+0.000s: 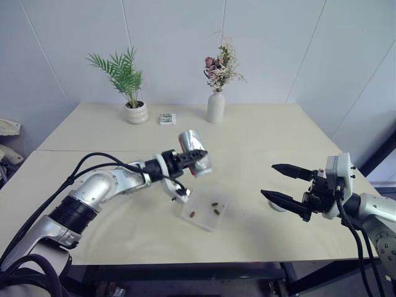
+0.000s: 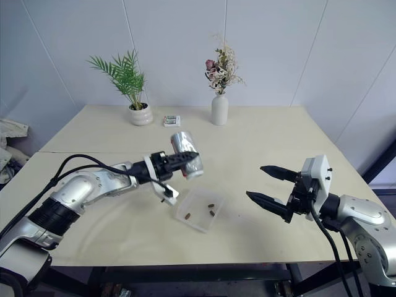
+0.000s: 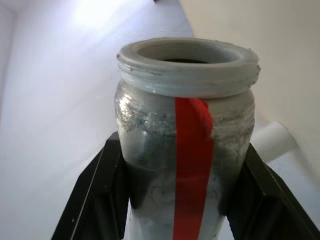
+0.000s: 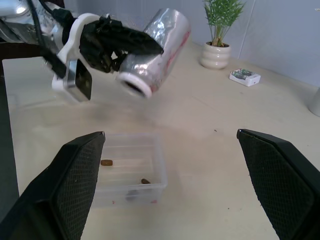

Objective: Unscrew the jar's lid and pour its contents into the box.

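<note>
Left gripper (image 1: 197, 158) clamps tilted open jar (image 1: 195, 152) over box (image 1: 206, 210), right gripper (image 1: 283, 184) apart; leftover pieces might miss box.

Head stereo pair looks forward and down over table (image 1: 260, 133), both arms in frame. Left wrist camera sits tight against jar (image 3: 185, 145). Right wrist camera faces across table, sharing jar, box (image 4: 131, 172), potted plant (image 4: 220, 30) with head pair.
</note>
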You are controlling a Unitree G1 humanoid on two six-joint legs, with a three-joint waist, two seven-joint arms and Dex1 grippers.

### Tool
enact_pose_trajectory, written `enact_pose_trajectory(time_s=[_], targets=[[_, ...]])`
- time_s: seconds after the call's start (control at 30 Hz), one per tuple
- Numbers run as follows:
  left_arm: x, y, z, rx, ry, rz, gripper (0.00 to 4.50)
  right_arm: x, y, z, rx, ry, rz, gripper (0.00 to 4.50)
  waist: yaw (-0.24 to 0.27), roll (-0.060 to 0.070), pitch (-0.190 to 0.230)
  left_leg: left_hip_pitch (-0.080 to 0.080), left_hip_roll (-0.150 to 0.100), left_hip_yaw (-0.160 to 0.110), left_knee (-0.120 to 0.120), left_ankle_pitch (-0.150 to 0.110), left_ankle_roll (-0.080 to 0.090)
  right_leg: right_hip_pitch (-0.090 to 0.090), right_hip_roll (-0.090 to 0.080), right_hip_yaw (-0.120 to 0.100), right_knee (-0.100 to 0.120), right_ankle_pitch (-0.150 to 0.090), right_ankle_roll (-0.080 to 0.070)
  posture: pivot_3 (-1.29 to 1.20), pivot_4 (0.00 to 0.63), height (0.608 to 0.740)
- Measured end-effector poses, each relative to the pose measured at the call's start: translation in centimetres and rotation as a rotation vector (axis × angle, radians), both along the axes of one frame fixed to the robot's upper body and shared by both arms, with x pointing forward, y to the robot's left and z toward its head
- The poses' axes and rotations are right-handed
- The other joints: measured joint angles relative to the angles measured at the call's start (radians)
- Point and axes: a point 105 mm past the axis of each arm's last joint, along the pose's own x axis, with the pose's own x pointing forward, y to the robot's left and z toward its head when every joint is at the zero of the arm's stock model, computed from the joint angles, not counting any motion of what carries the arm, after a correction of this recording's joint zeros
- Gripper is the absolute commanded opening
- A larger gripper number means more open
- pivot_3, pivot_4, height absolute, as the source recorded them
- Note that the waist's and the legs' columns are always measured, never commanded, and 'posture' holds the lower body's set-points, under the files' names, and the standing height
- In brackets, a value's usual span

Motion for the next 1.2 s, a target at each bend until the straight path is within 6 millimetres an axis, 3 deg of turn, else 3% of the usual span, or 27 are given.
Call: enact_pose_trajectory(time_s=[0.13, 0.2, 0.27, 0.33, 0.53, 0.63, 0.67, 0.77, 0.93, 1.03, 1.2], targets=[[0.3, 1.4, -2.0, -0.385, 0.453, 0.084, 2.07, -0.2, -0.1, -0.6, 0.0, 0.04, 0.013, 4.46, 0.001, 0.001, -0.001, 0.0, 0.0, 0.0, 0.001, 0.0, 0.0, 0.0, 0.0, 0.0, 0.001, 0.0, 0.0, 0.0, 0.15, 0.74], [0.3, 1.7, -3.2, -0.489, 0.63, 0.111, 2.07, -0.3, -0.1, -0.5, -0.006, 0.043, 0.017, 4.46, 0.002, 0.001, -0.001, -0.001, 0.001, -0.001, 0.003, 0.0, 0.0, 0.0, 0.001, 0.0, 0.002, 0.0, 0.0, 0.0, 0.15, 0.74], [0.0, 2.1, -3.3, -0.6, 0.775, 0.131, 2.07, -0.5, -0.3, -0.7, -0.016, 0.055, 0.02, 4.46, 0.002, 0.001, -0.001, -0.001, 0.001, -0.001, 0.005, 0.0, 0.0, 0.0, 0.001, 0.0, 0.003, 0.0, -0.001, 0.0, 0.15, 0.74], [0.3, 3.1, -2.7, -0.835, 0.945, 0.137, 2.07, -0.6, -0.3, -0.7, -0.018, 0.063, 0.023, 4.46, 0.0, 0.001, -0.001, 0.0, 0.001, -0.001, 0.008, 0.0, 0.0, 0.001, 0.002, 0.0, 0.003, 0.0, -0.001, 0.0, 0.15, 0.74], [2.3, 8.5, -3.1, -1.366, 1.167, 0.227, 2.07, -1.0, 0.7, 0.1, -0.016, 0.062, 0.057, 4.46, -0.015, 0.001, -0.001, 0.0, 0.003, -0.001, 0.015, 0.0, 0.001, 0.004, 0.003, 0.0, 0.002, 0.0, -0.005, 0.0, 0.15, 0.74], [3.1, 11.1, -5.1, -1.681, 1.295, 0.243, 2.07, -1.1, 1.8, 0.5, -0.027, 0.051, 0.1, 4.46, -0.023, 0.001, -0.001, 0.0, 0.003, 0.0, 0.016, 0.001, 0.002, 0.005, 0.003, 0.001, 0.0, 0.002, -0.008, 0.0, 0.15, 0.74], [3.3, 12.5, -6.3, -1.793, 1.321, 0.275, 2.07, -1.1, 2.3, 0.6, -0.03, 0.049, 0.12, 4.46, -0.028, 0.001, -0.001, 0.0, 0.003, 0.0, 0.016, 0.001, 0.002, 0.005, 0.003, 0.001, 0.0, 0.002, -0.008, 0.0, 0.15, 0.74], [3.3, 15.7, -8.2, -1.92, 1.29, 0.348, 2.07, -0.9, 3.3, 0.8, -0.019, 0.042, 0.158, 4.46, -0.03, -0.001, -0.001, 0.0, 0.003, 0.0, 0.015, 0.001, 0.002, 0.004, 0.004, 0.001, 0.0, 0.003, -0.007, 0.0, 0.15, 0.74], [2.9, 20.8, -8.1, -1.955, 1.079, 0.366, 2.07, -0.7, 5.4, 0.8, -0.005, 0.034, 0.236, 4.46, -0.025, -0.001, -0.001, -0.001, 0.004, 0.001, 0.013, 0.0, 0.001, 0.003, 0.003, 0.001, -0.002, 0.003, -0.006, 0.0, 0.15, 0.74], [2.4, 22.2, -8.2, -1.997, 0.975, 0.315, 2.07, -0.5, 6.1, 0.7, -0.007, 0.029, 0.262, 4.46, -0.02, -0.001, -0.001, -0.002, 0.003, 0.001, 0.013, -0.001, 0.001, 0.003, 0.002, 0.0, -0.003, 0.005, -0.002, 0.0, 0.15, 0.74], [2.5, 22.6, -9.5, -1.989, 0.951, 0.331, 2.07, 0.0, 6.4, 0.7, 0.0, 0.023, 0.262, 4.46, -0.005, -0.002, -0.001, -0.002, 0.003, 0.001, 0.012, -0.002, 0.001, 0.002, 0.002, -0.001, -0.004, 0.006, -0.001, 0.0, 0.15, 0.74]])
